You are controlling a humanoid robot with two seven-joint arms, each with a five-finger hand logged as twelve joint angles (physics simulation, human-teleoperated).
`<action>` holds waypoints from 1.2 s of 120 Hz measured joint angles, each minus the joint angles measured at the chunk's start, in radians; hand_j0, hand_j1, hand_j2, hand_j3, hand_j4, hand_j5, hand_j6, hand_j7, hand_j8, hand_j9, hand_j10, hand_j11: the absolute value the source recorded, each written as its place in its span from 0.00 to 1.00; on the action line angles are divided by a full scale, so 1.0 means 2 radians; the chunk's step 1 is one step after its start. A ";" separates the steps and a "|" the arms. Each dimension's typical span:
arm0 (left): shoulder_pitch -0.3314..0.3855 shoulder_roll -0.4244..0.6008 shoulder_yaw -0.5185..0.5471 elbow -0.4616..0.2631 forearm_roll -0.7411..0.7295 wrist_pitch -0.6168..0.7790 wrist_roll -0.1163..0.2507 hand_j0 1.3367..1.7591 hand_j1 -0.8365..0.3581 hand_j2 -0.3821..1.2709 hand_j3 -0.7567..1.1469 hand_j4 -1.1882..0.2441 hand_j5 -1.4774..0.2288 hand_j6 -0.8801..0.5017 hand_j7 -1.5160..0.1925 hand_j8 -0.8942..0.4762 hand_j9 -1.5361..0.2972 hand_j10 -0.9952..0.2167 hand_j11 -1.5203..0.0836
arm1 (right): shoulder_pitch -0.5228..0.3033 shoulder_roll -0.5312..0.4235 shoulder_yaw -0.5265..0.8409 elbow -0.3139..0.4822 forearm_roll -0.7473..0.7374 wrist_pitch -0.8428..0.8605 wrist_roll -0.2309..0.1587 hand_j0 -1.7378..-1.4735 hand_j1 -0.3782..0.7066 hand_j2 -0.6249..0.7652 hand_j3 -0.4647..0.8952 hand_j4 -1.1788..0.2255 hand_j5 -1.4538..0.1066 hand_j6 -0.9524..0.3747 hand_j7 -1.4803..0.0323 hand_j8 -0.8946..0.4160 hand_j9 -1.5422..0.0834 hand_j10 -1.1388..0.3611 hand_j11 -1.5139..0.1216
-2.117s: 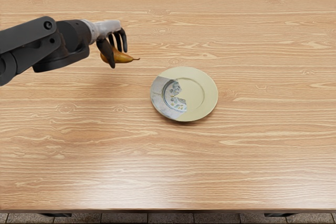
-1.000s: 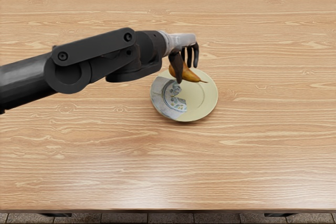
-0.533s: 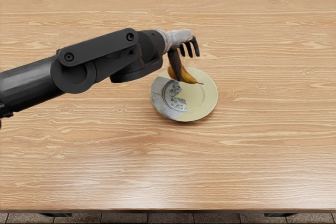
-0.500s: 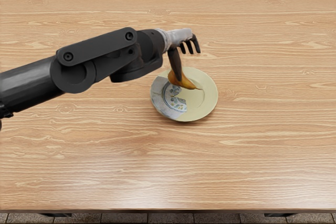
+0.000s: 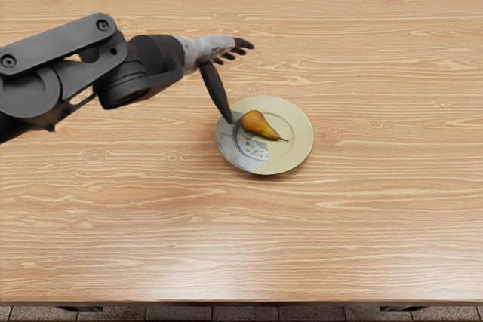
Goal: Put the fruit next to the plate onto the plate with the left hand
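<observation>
An orange-brown pear [image 5: 257, 123] lies on the pale yellow plate [image 5: 295, 145] near the middle of the table, stem pointing right. My left hand [image 5: 223, 73] hovers up and left of the plate with its fingers spread. The thumb [image 5: 217, 93] stretches down toward the plate's left rim, its tip just short of the pear. Nothing is in the hand. The right arm does not show.
The dark left forearm [image 5: 68, 69] crosses the upper left of the wooden table [image 5: 339, 231]. The plate carries a grey patterned patch [image 5: 247, 148] on its left side.
The hand carried the pear from the table's left over the plate, opened and let it go. The pear now rests on the plate and the arm has drawn back to the left.
</observation>
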State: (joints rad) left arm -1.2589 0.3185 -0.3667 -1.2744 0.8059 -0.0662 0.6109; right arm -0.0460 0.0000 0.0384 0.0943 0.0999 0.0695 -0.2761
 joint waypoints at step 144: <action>0.252 0.346 -0.172 -0.132 -0.539 -0.123 0.000 0.76 0.97 0.23 0.40 0.82 0.85 0.62 0.87 0.64 0.82 0.80 0.93 | 0.000 0.000 0.000 0.007 0.003 0.001 0.000 0.30 0.03 0.45 0.34 0.84 0.93 0.72 0.98 0.68 0.95 0.76 0.93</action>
State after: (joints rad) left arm -0.7541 1.0107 -0.7114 -1.5389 -0.2730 -0.3128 0.6109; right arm -0.0460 0.0000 0.0384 0.1081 0.1058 0.0706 -0.2762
